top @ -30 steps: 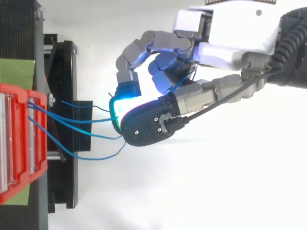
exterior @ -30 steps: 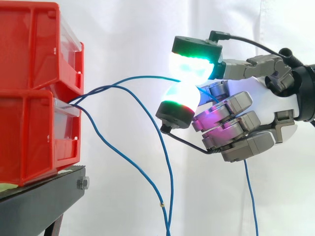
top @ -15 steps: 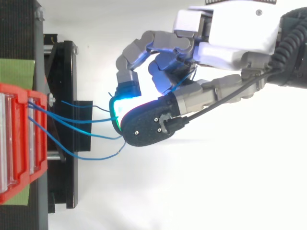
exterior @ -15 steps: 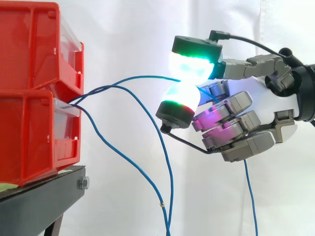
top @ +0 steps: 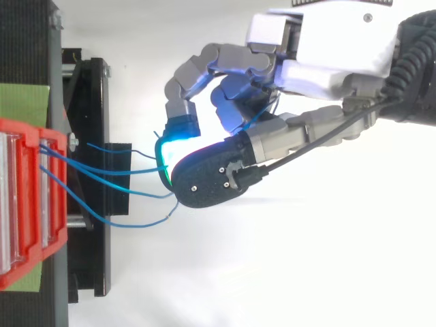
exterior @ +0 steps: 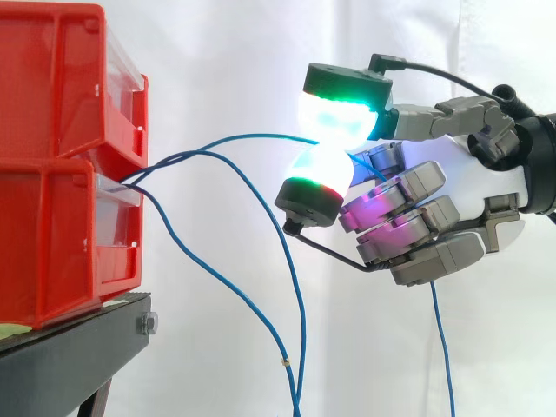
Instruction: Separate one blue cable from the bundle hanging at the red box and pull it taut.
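Hand [exterior: 465, 182]: white palm housing, grey segmented fingers [exterior: 417, 182], black-capped fingertip pads [exterior: 340, 117] glowing green-cyan and white; magenta glow on inner fingers.

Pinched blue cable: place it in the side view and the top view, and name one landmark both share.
Side view: the blue cable arcs from between the red bins at left up to the hand's glowing pads, near centre.
Top view: it runs roughly level from the bins at left to the pads, left of centre.
Shared landmark: the red bins.
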`<act>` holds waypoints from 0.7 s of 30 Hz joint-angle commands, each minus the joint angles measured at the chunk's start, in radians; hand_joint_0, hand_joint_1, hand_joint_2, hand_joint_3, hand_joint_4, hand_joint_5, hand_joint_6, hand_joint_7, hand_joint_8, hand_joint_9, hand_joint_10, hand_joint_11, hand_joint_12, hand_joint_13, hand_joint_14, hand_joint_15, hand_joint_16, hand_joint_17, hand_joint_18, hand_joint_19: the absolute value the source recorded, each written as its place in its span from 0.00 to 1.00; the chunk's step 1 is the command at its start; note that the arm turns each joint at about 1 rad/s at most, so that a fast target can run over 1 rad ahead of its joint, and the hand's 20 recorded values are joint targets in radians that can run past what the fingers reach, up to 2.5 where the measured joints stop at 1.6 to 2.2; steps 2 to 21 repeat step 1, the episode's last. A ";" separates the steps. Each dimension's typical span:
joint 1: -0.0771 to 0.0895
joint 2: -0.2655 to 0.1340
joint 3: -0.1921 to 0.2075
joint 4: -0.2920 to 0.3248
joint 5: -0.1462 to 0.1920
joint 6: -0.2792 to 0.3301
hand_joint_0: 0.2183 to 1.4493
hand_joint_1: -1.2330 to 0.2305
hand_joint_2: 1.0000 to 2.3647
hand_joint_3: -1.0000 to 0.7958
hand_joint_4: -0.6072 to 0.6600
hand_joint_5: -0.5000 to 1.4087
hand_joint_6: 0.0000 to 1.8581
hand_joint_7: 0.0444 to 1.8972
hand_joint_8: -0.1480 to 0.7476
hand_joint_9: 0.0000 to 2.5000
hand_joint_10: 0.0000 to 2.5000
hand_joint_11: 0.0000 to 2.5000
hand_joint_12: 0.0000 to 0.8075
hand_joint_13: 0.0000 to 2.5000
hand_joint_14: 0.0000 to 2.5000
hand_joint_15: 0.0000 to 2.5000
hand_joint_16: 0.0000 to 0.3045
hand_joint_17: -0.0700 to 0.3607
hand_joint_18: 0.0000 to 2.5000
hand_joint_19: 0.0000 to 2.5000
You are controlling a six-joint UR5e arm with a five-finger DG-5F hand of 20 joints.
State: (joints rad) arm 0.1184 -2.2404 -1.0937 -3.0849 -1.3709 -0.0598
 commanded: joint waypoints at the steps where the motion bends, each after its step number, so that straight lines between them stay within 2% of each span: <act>1: 0.000 -0.001 0.000 0.000 0.000 0.000 0.39 0.36 0.02 0.45 0.55 0.18 0.52 0.53 0.55 0.25 1.00 0.45 0.47 0.29 1.00 0.54 0.12 0.35 0.55 0.84; 21: 0.000 -0.001 0.000 0.000 0.000 0.000 0.39 0.36 0.02 0.45 0.55 0.18 0.52 0.53 0.55 0.25 1.00 0.45 0.47 0.29 1.00 0.54 0.12 0.35 0.55 0.84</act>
